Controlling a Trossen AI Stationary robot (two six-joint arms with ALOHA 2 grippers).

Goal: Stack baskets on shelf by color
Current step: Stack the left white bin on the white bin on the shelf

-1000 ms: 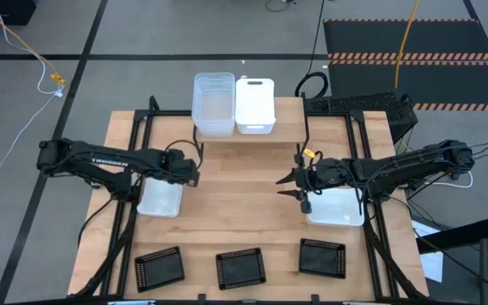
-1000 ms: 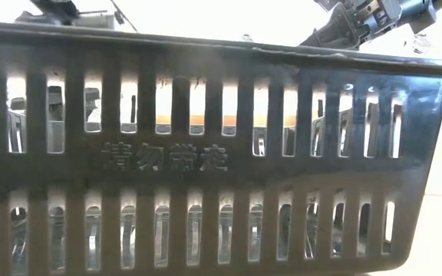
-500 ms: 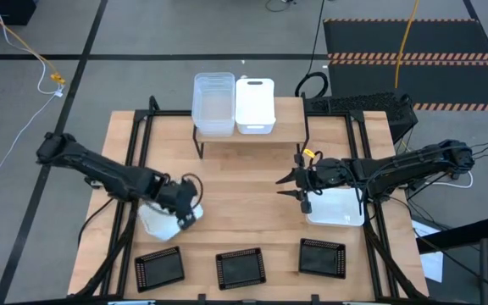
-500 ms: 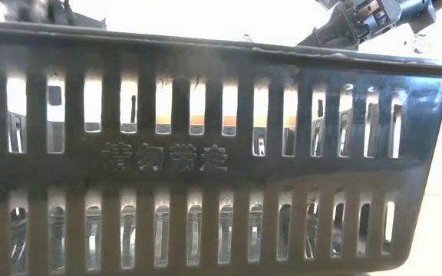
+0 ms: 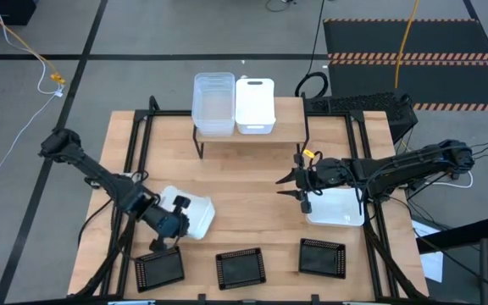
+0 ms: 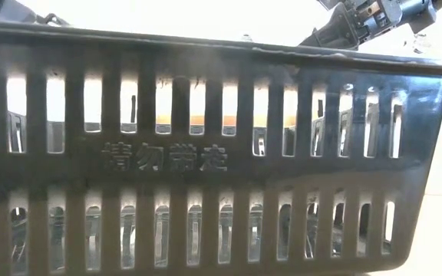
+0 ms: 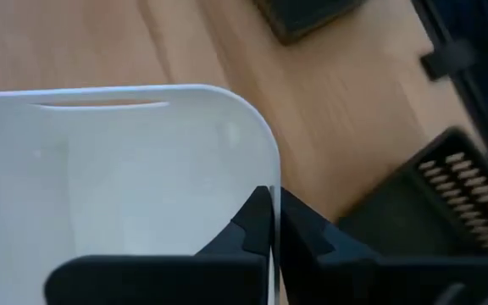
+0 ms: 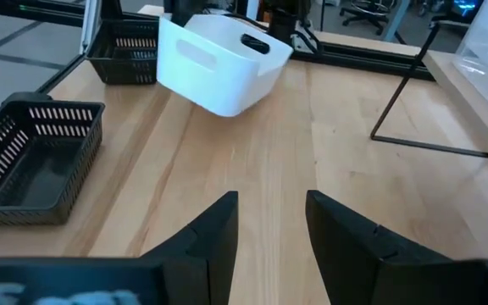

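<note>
My left gripper is shut on a white basket at the table's near left; the right wrist view shows that basket tilted. My right gripper hovers open over the table's middle right, beside a second white basket that rests on the tabletop. The shelf at the far edge carries clear baskets and a third white basket. Three black mesh baskets stand along the near edge. My left gripper pinches the white basket's rim on the wall adjoining the one with the handle slot, one finger inside and one outside. It comes from the far left. The basket sits tilted and looks raised off the table.
A black mesh basket stands right against the low camera and fills its view. Black frame rails run along the table's left and right sides. Bare wood lies between the shelf and the black baskets. The shelf's thin legs stand ahead of my right gripper.
My left gripper has swung from the table's middle left toward the near edge and turned about. The white basket that lay flat under the left arm has shifted toward the near edge and to the right, and has tipped up in the gripper. My right arm has kept still.
</note>
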